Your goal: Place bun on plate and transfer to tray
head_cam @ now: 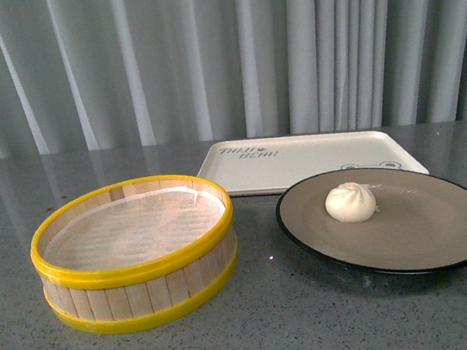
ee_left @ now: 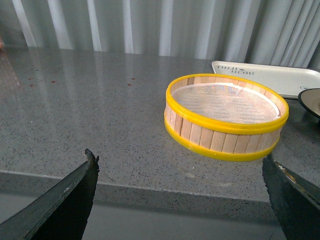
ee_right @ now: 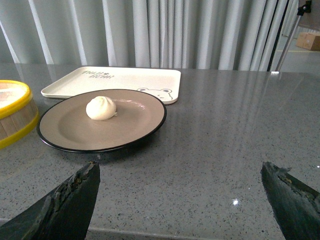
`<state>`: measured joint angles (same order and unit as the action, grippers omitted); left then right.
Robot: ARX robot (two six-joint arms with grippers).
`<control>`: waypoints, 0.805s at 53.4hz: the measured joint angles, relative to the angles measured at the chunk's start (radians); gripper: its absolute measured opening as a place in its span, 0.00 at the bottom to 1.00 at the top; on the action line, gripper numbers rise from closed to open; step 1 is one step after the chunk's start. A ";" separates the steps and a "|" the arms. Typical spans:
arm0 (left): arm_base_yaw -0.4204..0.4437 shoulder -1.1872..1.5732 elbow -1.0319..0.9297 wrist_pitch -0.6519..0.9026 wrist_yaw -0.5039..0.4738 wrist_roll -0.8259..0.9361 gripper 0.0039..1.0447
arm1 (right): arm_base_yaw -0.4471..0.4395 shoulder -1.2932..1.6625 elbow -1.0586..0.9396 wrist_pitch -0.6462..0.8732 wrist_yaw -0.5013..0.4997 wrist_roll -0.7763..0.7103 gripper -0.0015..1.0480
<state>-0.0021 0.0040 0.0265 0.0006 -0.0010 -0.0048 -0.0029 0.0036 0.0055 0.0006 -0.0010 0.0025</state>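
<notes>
Where the bun (head_cam: 350, 202) lies: on the plate (head_cam: 416, 232), toward 10 o'clock of its centre, pleats up.
Plate: on the table (head_cam: 325, 327), right of the robot's midline; it is round, so there is no long axis to line up on.
Tray (head_cam: 301, 161): just beyond the plate toward 11 o'clock, long side running 9 to 3, carrying nothing; whether the rims touch, I cannot tell.
Steamer basket (head_cam: 140, 284): at 9 o'clock from the plate, apart; only a pale liner inside.
Right tool (ee_right: 179, 167): spread wide, holding nothing; the plate lies ahead, judged about 11 o'clock; likely the nearer arm.
Left tool (ee_left: 177, 156): spread wide, holding nothing, facing the basket.
Stage: bun placed; the transfer likely remains.
</notes>
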 joint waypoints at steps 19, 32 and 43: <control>0.000 0.000 0.000 0.000 0.000 0.000 0.94 | 0.001 0.003 0.001 -0.004 0.003 0.007 0.92; 0.000 0.000 0.000 0.000 0.000 0.000 0.94 | -0.035 0.573 0.230 0.177 -0.032 0.565 0.92; 0.000 0.000 0.000 0.000 0.000 0.000 0.94 | 0.026 0.933 0.314 0.303 0.003 0.802 0.92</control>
<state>-0.0021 0.0036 0.0265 0.0006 -0.0010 -0.0048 0.0231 0.9363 0.3199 0.3038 0.0021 0.8043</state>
